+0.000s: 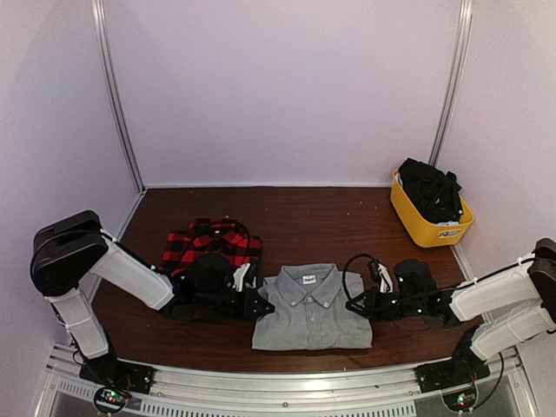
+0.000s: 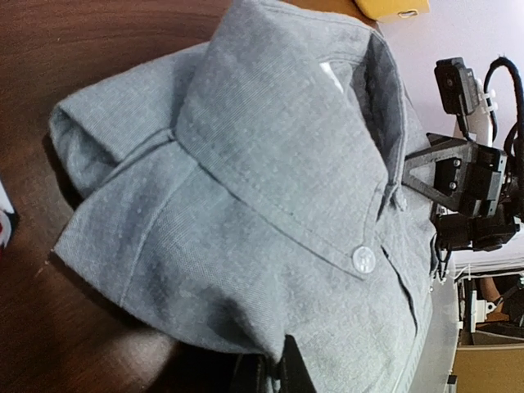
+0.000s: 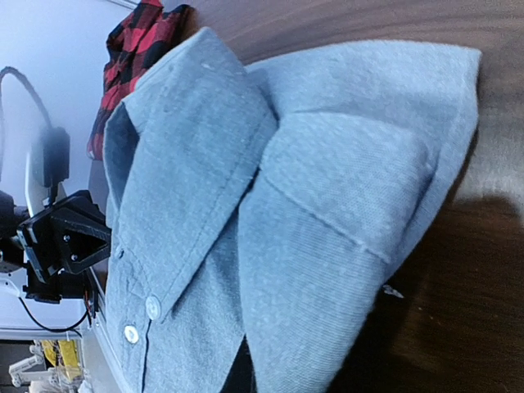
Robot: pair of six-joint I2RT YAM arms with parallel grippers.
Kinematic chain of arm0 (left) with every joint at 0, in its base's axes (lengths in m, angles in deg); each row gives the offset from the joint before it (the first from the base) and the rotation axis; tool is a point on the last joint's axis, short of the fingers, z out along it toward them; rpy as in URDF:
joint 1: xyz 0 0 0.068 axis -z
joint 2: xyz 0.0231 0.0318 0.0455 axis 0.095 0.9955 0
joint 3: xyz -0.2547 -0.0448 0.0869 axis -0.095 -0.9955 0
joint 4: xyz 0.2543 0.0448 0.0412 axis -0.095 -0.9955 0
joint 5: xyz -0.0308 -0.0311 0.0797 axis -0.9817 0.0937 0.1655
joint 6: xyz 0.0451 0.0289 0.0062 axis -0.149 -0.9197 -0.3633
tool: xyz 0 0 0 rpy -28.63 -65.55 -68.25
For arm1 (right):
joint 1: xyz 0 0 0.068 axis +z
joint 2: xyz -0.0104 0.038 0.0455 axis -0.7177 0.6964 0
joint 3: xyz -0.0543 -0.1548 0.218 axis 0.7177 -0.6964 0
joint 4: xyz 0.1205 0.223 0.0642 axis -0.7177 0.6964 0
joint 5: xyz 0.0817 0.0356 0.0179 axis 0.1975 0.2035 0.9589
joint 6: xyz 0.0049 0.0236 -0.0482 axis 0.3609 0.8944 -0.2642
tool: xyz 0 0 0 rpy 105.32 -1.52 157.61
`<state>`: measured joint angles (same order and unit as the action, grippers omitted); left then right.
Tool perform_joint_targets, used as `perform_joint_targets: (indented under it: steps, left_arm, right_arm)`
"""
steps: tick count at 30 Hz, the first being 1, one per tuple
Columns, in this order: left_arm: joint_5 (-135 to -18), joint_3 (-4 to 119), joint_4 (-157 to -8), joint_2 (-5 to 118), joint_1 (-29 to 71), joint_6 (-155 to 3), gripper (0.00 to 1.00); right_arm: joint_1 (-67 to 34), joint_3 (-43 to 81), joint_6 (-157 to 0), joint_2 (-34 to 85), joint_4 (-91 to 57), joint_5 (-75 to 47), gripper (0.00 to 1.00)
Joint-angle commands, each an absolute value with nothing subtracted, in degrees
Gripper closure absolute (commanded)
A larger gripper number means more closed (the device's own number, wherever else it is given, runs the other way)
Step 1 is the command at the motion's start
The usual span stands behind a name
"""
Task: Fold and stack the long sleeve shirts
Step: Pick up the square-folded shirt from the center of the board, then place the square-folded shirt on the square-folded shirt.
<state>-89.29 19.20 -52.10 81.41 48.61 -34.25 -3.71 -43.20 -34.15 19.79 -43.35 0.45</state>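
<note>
The grey shirt (image 1: 310,308) lies folded, collar up and buttoned, at the table's near centre. The red-and-black plaid shirt (image 1: 213,243) lies folded behind it to the left, and shows in the right wrist view (image 3: 131,57). My left gripper (image 1: 261,306) is at the grey shirt's left shoulder edge. In the left wrist view its jaws (image 2: 282,372) pinch the grey cloth (image 2: 270,188), which is raised a little. My right gripper (image 1: 354,306) is at the right shoulder edge. Cloth (image 3: 327,205) drapes over its jaws (image 3: 246,377), lifted off the table.
A yellow bin (image 1: 430,221) holding dark clothes stands at the back right by the wall. The brown table (image 1: 330,217) is walled on three sides. A metal rail (image 1: 287,382) runs along the near edge by the arm bases.
</note>
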Motion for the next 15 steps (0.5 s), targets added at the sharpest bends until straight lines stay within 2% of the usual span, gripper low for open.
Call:
perform_joint_targets:
  steps: [1, 9, 15]
  left_arm:
    - [-91.46, 20.27, -47.96, 77.8, 48.6, -35.57, 1.0]
    - [-89.13, 27.53, -61.8, 70.07, 47.83, -40.9, 1.0]
    - [-88.22, 32.2, -72.84, 64.3, 42.87, -45.28, 1.0]
  right_arm:
    - [-3.28, -42.46, -33.74, 14.76, -41.69, 0.37, 1.0]
    - [-3.16, -35.01, -36.0, 6.92, -29.69, -1.95, 1.0]
    - [-3.22, -26.78, -37.92, 6.79, -24.58, -3.0, 1.0]
